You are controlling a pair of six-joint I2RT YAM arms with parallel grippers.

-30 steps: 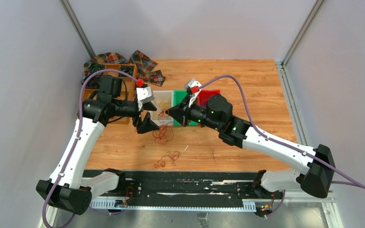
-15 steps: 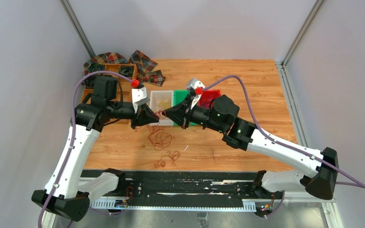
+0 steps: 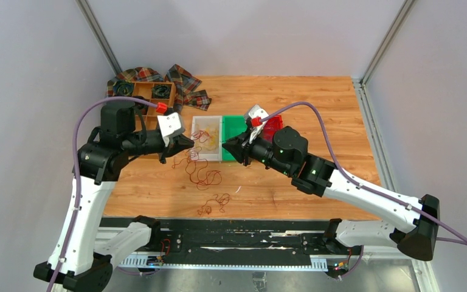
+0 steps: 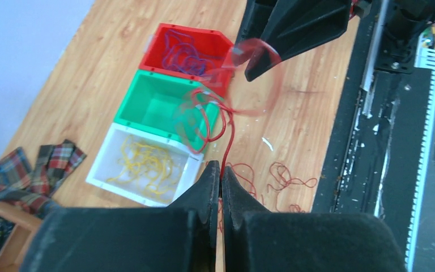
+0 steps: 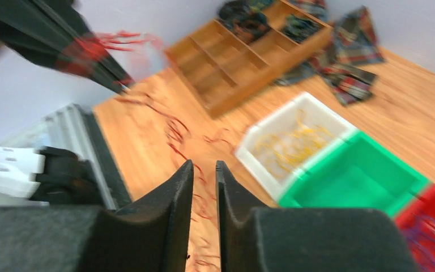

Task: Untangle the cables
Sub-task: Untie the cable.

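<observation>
Red-brown cable (image 4: 227, 144): was clamped in left gripper (image 4: 221, 168), shown by its wrist view.
Right gripper (image 5: 204, 166): fingers stood slightly apart.

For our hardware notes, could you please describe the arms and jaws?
Left arm and right arm: white links, black joints. A lilac hose with a red plug runs along each. The jaws are black and tapered.
</observation>
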